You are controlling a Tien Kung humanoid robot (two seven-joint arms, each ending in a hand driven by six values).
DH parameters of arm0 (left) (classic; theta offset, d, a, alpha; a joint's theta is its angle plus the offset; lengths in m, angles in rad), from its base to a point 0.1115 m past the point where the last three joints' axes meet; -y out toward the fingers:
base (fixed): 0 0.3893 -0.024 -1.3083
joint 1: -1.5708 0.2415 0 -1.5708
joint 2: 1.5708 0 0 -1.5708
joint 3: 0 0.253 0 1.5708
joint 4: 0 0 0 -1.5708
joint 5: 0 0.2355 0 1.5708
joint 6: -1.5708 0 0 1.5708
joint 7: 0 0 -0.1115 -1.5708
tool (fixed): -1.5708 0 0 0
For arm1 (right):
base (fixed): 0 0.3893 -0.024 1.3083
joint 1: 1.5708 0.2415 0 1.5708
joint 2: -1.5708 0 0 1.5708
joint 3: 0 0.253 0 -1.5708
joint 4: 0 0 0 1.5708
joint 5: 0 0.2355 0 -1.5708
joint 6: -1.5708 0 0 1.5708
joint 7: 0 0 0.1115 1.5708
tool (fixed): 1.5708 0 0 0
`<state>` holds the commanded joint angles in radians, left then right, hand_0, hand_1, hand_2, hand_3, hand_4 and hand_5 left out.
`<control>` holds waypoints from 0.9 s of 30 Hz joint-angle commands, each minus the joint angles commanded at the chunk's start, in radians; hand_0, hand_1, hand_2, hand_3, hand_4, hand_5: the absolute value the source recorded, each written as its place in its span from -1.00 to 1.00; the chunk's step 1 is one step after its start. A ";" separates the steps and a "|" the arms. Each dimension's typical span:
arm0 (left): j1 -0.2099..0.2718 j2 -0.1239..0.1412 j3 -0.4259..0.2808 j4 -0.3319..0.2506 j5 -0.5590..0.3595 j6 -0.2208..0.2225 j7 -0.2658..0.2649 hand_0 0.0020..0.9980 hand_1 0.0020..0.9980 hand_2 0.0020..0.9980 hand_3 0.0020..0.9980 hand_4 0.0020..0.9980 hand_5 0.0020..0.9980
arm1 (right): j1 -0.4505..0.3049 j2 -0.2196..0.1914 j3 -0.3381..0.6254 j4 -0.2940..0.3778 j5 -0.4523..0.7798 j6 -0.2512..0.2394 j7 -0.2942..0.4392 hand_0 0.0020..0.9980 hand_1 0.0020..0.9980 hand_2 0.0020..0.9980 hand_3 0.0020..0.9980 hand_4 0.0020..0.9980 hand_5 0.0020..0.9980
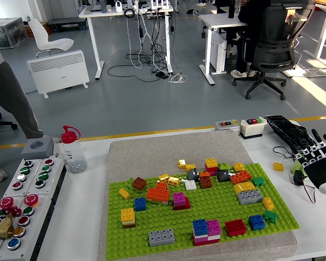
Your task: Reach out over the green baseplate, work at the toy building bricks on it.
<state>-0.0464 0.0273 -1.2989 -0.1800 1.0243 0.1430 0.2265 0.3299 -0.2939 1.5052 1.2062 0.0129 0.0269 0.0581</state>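
White table (87, 217): green baseplate (206, 206) with bricks (157, 194) centre; right hand (318, 160) off right edge, fingers spread, empty.

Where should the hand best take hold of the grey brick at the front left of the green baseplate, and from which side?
Grip the grey brick across its two long sides, coming down from above. It lies flat and studs-up on the green baseplate, with bare plate in front and behind, so fingers likely fit there. The right hand is off at the table's right edge, fingers spread.
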 joint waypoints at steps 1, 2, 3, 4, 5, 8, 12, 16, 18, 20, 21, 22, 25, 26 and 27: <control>0.000 -0.001 -0.001 0.000 0.000 0.000 0.000 0.45 0.53 0.54 0.34 -0.06 1.00 | -0.001 0.001 -0.001 0.001 0.005 0.000 -0.001 0.70 0.58 0.61 0.58 0.04 -0.10; 0.001 -0.001 -0.002 0.000 0.000 0.001 0.000 0.45 0.53 0.54 0.34 -0.06 1.00 | -0.001 0.001 -0.001 0.001 0.008 0.001 -0.001 0.70 0.58 0.61 0.58 0.04 -0.10; 0.002 -0.002 -0.002 0.000 -0.001 0.001 0.000 0.45 0.53 0.54 0.34 -0.06 1.00 | -0.004 0.002 -0.001 0.002 0.009 0.002 -0.001 0.70 0.58 0.61 0.58 0.04 -0.10; 0.002 -0.002 -0.002 0.000 -0.002 0.001 -0.001 0.45 0.53 0.54 0.34 -0.06 1.00 | -0.006 0.003 0.000 0.003 0.009 0.004 -0.001 0.70 0.58 0.61 0.58 0.04 -0.10; 0.003 -0.002 -0.002 0.000 -0.002 0.002 -0.001 0.45 0.53 0.54 0.34 -0.06 1.00 | -0.008 0.004 0.001 0.004 0.010 0.005 0.000 0.70 0.58 0.61 0.58 0.04 -0.10; 0.004 -0.003 -0.003 0.000 -0.002 0.002 -0.001 0.45 0.53 0.54 0.34 -0.06 1.00 | -0.013 0.005 0.003 0.007 0.010 0.010 0.001 0.69 0.59 0.65 0.63 0.06 -0.18; 0.007 -0.003 -0.005 0.000 -0.002 0.003 -0.003 0.45 0.53 0.54 0.34 -0.06 1.00 | -0.020 0.008 0.008 0.008 0.005 0.020 0.004 0.69 0.59 0.64 0.61 0.08 -0.20; 0.008 -0.004 -0.007 0.000 0.000 0.003 -0.004 0.45 0.53 0.54 0.34 -0.06 1.00 | -0.024 0.010 0.009 0.010 0.003 0.025 0.001 0.69 0.59 0.64 0.61 0.08 -0.20; 0.010 -0.005 -0.008 0.000 0.002 0.003 -0.004 0.45 0.53 0.54 0.34 -0.06 1.00 | -0.026 0.011 0.007 0.011 0.005 0.025 0.000 0.69 0.59 0.62 0.58 0.08 -0.11; 0.013 -0.006 -0.007 0.000 0.002 0.003 -0.004 0.45 0.53 0.54 0.34 -0.06 1.00 | -0.030 0.013 0.006 0.012 0.008 0.023 -0.001 0.69 0.59 0.62 0.58 0.08 -0.11; 0.014 -0.007 -0.007 0.000 0.002 0.003 -0.005 0.45 0.53 0.54 0.34 -0.06 1.00 | -0.031 0.014 0.006 0.013 0.009 0.023 -0.002 0.69 0.59 0.62 0.58 0.08 -0.11; 0.015 -0.007 -0.007 0.000 0.003 0.003 -0.005 0.45 0.53 0.54 0.34 -0.06 1.00 | -0.033 0.014 0.006 0.014 0.010 0.022 -0.002 0.69 0.59 0.62 0.58 0.08 -0.11; 0.018 -0.008 -0.006 0.000 0.003 0.002 -0.005 0.45 0.53 0.55 0.34 -0.06 1.00 | -0.038 0.016 0.011 0.019 0.011 0.019 -0.004 0.70 0.59 0.61 0.58 0.10 -0.08; 0.019 -0.008 -0.006 0.000 0.003 0.001 -0.006 0.45 0.53 0.55 0.34 -0.06 1.00 | -0.040 0.016 0.014 0.021 0.010 0.018 -0.005 0.70 0.59 0.61 0.58 0.10 -0.08; 0.019 -0.008 -0.006 0.000 0.003 0.001 -0.006 0.45 0.53 0.55 0.34 -0.06 1.00 | -0.041 0.016 0.016 0.023 0.010 0.017 -0.005 0.70 0.59 0.61 0.58 0.10 -0.08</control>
<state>-0.0276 0.0196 -1.3044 -0.1800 1.0270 0.1439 0.2201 0.2892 -0.2775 1.5210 1.2290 0.0232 0.0435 0.0529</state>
